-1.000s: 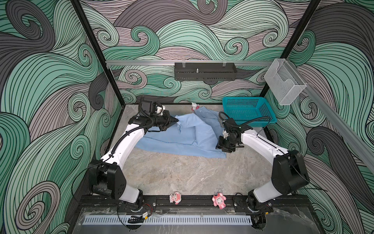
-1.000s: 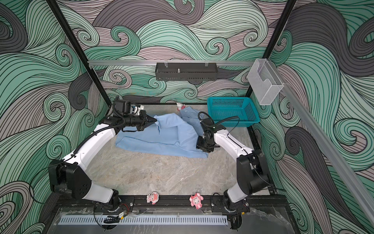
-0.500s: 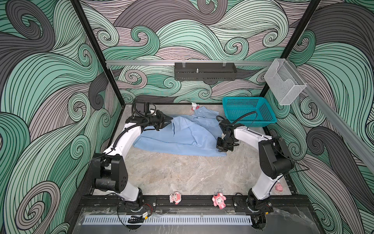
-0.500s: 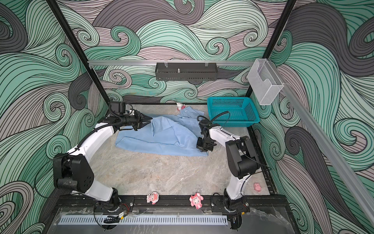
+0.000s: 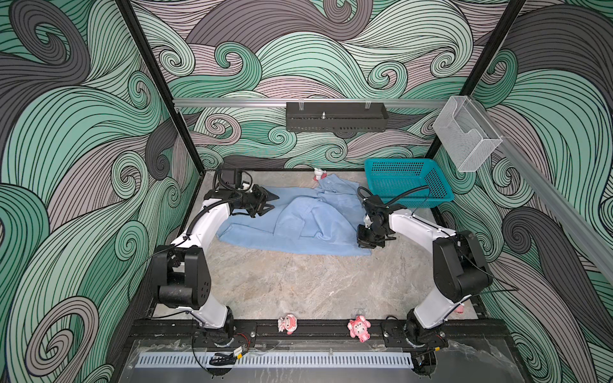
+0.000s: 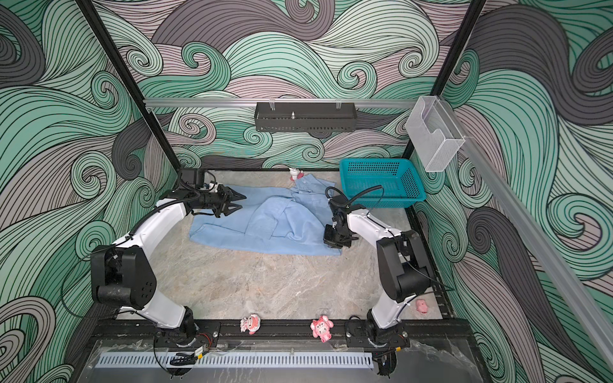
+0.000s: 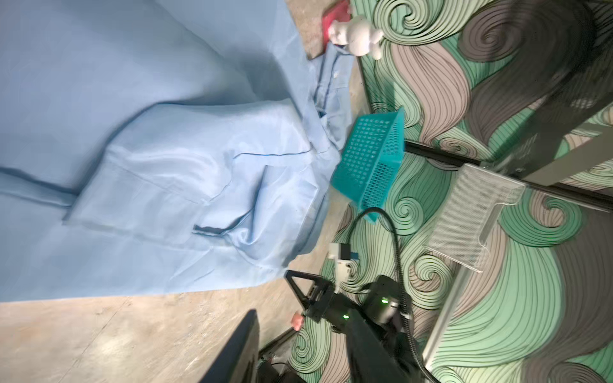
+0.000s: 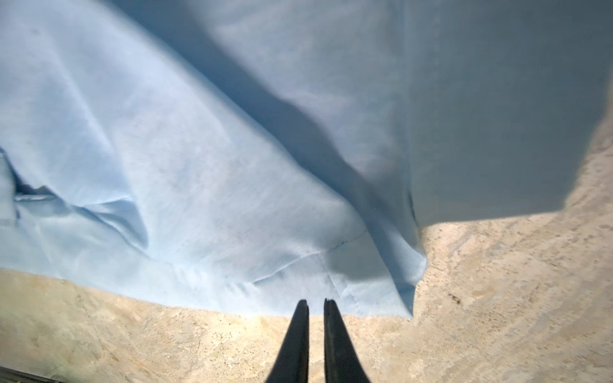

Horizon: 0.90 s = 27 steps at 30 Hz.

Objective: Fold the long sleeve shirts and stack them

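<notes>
Though rumpled, one shirt; one basket

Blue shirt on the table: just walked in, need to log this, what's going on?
A light blue shirt lies rumpled on the table, not yet folded. The left gripper is open over its left side. The right gripper sits nearly closed at the near hem; a pinch can't be confirmed.

No text, label, brand, number or sign can be read in any view.
</notes>
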### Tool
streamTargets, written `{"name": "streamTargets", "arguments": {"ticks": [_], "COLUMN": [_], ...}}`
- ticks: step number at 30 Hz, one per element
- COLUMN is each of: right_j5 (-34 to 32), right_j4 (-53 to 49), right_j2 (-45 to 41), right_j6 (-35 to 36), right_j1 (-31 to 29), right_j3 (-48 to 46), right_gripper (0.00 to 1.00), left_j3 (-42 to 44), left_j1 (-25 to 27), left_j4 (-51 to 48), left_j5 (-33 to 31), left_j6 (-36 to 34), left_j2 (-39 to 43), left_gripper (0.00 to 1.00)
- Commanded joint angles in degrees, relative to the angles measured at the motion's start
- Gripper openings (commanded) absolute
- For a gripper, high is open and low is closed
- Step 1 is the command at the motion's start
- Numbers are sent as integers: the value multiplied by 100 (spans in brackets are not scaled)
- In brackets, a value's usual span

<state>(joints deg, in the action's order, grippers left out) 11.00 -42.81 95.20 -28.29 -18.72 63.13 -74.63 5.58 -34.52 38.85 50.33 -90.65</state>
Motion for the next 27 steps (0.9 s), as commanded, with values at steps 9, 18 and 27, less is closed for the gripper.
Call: {"name": "streamTargets", "arguments": {"ticks": [9, 18, 27], "right_j5": [-21, 75, 112], "right_j4": [-342, -374, -373], "right_j2": [-565, -640, -632], "right_j6": [131, 145, 158], "right_j1": [42, 44, 70], "right_j3": [88, 51, 21], "right_gripper": [18, 18, 19], "left_j3": [-743, -1750, -2643], "left_j1": [2361, 2713, 2720], "left_j4": [-2505, -2632, -3271], "left_j5": [-3028, -3568, -3839], "left_j6": [-2848, -3021, -3141], "left_j2": [-1201, -2515, -3425], "left_gripper": [46, 57, 56]}}
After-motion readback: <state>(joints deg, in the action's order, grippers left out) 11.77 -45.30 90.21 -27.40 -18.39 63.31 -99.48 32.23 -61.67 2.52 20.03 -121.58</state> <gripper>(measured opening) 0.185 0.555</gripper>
